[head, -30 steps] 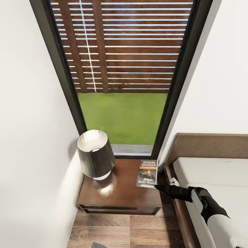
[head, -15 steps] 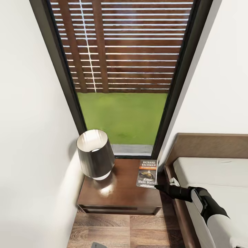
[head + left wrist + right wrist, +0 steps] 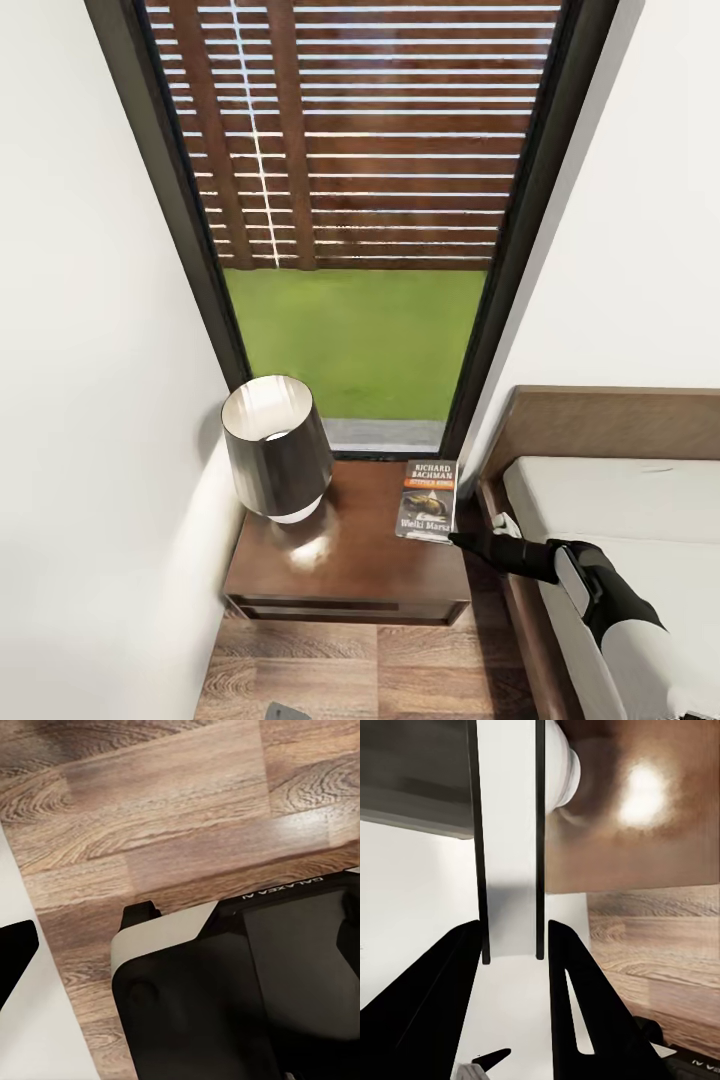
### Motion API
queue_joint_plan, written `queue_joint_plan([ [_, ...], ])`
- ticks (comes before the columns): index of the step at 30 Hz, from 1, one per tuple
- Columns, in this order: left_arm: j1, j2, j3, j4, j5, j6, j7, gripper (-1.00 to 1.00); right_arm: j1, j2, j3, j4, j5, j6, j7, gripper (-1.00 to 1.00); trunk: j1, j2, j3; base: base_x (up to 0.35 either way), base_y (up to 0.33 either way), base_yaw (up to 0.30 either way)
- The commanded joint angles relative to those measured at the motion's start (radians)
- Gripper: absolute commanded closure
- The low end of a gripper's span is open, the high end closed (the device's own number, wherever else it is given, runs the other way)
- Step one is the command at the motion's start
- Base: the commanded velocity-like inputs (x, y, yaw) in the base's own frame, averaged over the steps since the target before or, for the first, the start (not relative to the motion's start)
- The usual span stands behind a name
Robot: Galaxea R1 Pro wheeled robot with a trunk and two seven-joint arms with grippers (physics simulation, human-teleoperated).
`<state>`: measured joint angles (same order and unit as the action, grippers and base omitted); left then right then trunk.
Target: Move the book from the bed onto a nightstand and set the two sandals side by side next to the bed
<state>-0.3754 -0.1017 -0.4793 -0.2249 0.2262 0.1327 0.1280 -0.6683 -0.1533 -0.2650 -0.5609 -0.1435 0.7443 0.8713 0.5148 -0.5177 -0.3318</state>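
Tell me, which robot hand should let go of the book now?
The right hand. Its fingers sit either side of the book, which is held above the nightstand beside the lamp. The left wrist view faces floor, away from it.

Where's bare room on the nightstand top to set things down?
On the nightstand, the free patch is the front and middle strip between the lamp and the book. The bed-side edge is crowded by the book and the right tool.

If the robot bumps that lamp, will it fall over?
Perhaps. The dark-shaded lamp with a round white base looks top-heavy, its wide shade over a narrower foot, so it may wobble. It stands well in from the brown wooden nightstand edge, so probably stays on.
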Motion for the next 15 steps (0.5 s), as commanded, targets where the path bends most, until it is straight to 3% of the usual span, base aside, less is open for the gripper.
queue_joint_plan([
  [1,0.0,0.0,-0.009,-0.002,0.01,0.005,0.006,-1.0,-0.004,0.0,-0.002,0.0,-0.001,0.004,0.002,1.0,0.0,-0.001,-0.001,0.0,0.0,0.0],
  [15,0.0,-0.001,-0.01,-0.003,0.01,0.003,0.008,-1.0,-0.079,-0.003,-0.003,0.0,-0.003,0.01,0.008,1.0,0.0,-0.001,-0.001,0.0,0.0,0.0],
])
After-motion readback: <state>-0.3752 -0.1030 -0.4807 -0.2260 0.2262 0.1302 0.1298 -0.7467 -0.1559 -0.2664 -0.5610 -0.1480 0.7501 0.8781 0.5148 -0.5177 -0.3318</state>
